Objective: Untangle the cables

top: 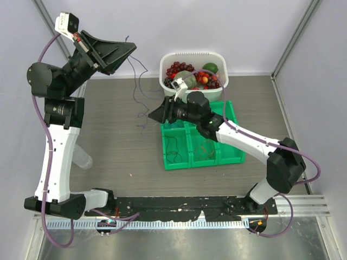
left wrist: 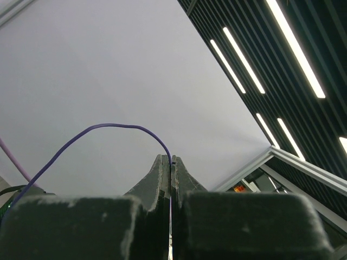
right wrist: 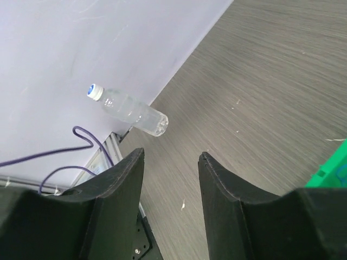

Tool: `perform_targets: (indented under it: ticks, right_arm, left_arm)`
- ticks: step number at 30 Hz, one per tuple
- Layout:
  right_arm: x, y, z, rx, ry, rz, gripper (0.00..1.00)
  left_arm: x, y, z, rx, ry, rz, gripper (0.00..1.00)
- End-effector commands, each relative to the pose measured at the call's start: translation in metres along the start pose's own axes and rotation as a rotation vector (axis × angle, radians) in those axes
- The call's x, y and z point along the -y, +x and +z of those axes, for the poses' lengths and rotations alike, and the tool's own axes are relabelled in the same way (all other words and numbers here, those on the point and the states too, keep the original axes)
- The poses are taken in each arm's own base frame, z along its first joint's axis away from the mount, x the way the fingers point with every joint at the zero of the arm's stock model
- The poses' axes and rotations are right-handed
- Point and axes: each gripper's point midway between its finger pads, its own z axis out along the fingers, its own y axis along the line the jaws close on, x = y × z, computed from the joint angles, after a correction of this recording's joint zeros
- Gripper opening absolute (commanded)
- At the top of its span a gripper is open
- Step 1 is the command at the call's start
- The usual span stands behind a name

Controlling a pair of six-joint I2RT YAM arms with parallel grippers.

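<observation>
A thin purple cable (top: 139, 82) hangs from my raised left gripper (top: 130, 51) down to the table near my right gripper (top: 154, 114). In the left wrist view the left gripper (left wrist: 171, 160) is shut on this purple cable (left wrist: 108, 125), which arcs out of the fingertips. My right gripper (right wrist: 171, 157) is open and empty well above the table; the purple cable (right wrist: 87, 136) loops to its left. A black cable (top: 173, 147) lies in the left compartment of the green bin (top: 233, 158), and an orange-red cable (top: 206, 148) in the middle one. No teal cable shows.
A white basket (top: 167, 58) of fruit stands behind the green bin. A clear plastic bottle (top: 82, 157) lies on the table by the left arm, and also shows in the right wrist view (right wrist: 130, 112). White walls enclose the table.
</observation>
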Motion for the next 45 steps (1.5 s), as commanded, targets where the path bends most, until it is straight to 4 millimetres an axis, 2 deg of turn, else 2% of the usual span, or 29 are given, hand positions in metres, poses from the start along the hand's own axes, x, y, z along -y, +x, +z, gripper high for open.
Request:
perform_targets:
  ticks: [1, 2, 4, 5, 6, 7, 10, 11, 12, 13, 14, 15, 16, 18, 19, 20, 21, 22, 23, 24, 27, 30, 34, 37, 40, 45]
  right_arm:
    - [-0.041, -0.021, 0.005, 0.048, -0.144, -0.013, 0.48]
    - [-0.045, -0.019, 0.006, 0.04, -0.153, -0.014, 0.48]
    - [-0.038, -0.019, 0.006, 0.045, -0.105, -0.007, 0.48]
    - [-0.03, -0.014, 0.005, 0.023, -0.061, -0.006, 0.48]
    - [-0.024, -0.023, 0.003, 0.05, -0.012, -0.022, 0.5]
    - [-0.016, -0.021, -0.001, 0.028, 0.031, -0.046, 0.52]
    - [-0.01, -0.039, -0.023, 0.057, 0.048, -0.107, 0.57]
    - [-0.004, -0.051, -0.035, 0.087, 0.052, -0.109, 0.58]
    - [-0.009, -0.055, -0.041, 0.089, 0.014, -0.105, 0.6]
    - [-0.008, -0.067, -0.052, 0.122, -0.017, -0.118, 0.61]
    - [-0.017, -0.067, -0.056, 0.113, -0.077, -0.131, 0.64]
    - [-0.022, -0.081, -0.064, 0.144, -0.097, -0.154, 0.65]
    - [-0.027, -0.083, -0.066, 0.137, -0.12, -0.186, 0.66]
    - [-0.039, -0.111, -0.079, 0.159, -0.118, -0.245, 0.66]
    - [-0.044, -0.116, -0.081, 0.158, -0.134, -0.266, 0.67]
    - [-0.056, -0.132, -0.088, 0.184, -0.164, -0.288, 0.69]
    - [-0.068, -0.133, -0.092, 0.173, -0.215, -0.296, 0.7]
    - [-0.085, -0.145, -0.097, 0.192, -0.256, -0.315, 0.73]
    - [-0.097, -0.139, -0.097, 0.149, -0.338, -0.304, 0.73]
    - [-0.117, -0.146, -0.101, 0.165, -0.414, -0.324, 0.73]
    - [-0.148, -0.142, -0.106, 0.134, -0.561, -0.317, 0.75]
    - [-0.167, -0.137, -0.104, 0.104, -0.629, -0.332, 0.75]
    - [-0.178, -0.127, -0.092, 0.095, -0.638, -0.326, 0.75]
    - [-0.178, -0.12, -0.078, 0.104, -0.598, -0.332, 0.73]
    - [-0.171, -0.125, -0.063, 0.142, -0.532, -0.335, 0.72]
    - [-0.169, -0.131, -0.054, 0.181, -0.503, -0.308, 0.7]
  left_arm:
    - [0.027, 0.008, -0.007, -0.014, 0.067, 0.055, 0.0]
    - [0.026, 0.008, -0.007, -0.014, 0.065, 0.054, 0.0]
    - [0.027, 0.009, -0.007, -0.015, 0.063, 0.051, 0.0]
    - [0.026, 0.009, -0.008, -0.015, 0.06, 0.051, 0.0]
    - [0.026, 0.01, -0.008, -0.015, 0.057, 0.051, 0.0]
    - [0.026, 0.009, -0.008, -0.013, 0.054, 0.049, 0.0]
    - [0.023, 0.011, -0.009, -0.013, 0.035, 0.045, 0.0]
    - [0.021, 0.011, -0.01, -0.012, 0.024, 0.04, 0.0]
    - [0.019, 0.011, -0.01, -0.012, 0.016, 0.037, 0.0]
    - [0.017, 0.011, -0.01, -0.012, 0.006, 0.032, 0.0]
    - [0.014, 0.012, -0.01, -0.015, -0.003, 0.025, 0.0]
    - [0.011, 0.012, -0.01, -0.019, -0.008, 0.02, 0.0]
    - [0.009, 0.013, -0.011, -0.026, -0.012, 0.017, 0.0]
    - [0.004, 0.017, -0.012, -0.041, -0.031, 0.018, 0.0]
    - [-0.002, 0.017, -0.012, -0.048, -0.048, 0.017, 0.0]
    - [-0.005, 0.02, -0.014, -0.057, -0.064, 0.031, 0.0]
    - [-0.01, 0.023, -0.016, -0.068, -0.084, 0.043, 0.0]
    - [-0.016, 0.024, -0.017, -0.076, -0.104, 0.068, 0.0]
    - [-0.022, 0.027, -0.02, -0.086, -0.126, 0.085, 0.0]
    - [-0.026, 0.028, -0.021, -0.093, -0.142, 0.092, 0.0]
    - [-0.03, 0.03, -0.022, -0.104, -0.15, 0.106, 0.0]
    - [-0.028, 0.031, -0.022, -0.115, -0.141, 0.121, 0.0]
    - [-0.026, 0.031, -0.021, -0.123, -0.132, 0.121, 0.0]
    - [-0.022, 0.033, -0.021, -0.128, -0.112, 0.115, 0.0]
    - [-0.021, 0.033, -0.021, -0.128, -0.105, 0.106, 0.0]
    - [-0.023, 0.035, -0.023, -0.126, -0.111, 0.083, 0.0]
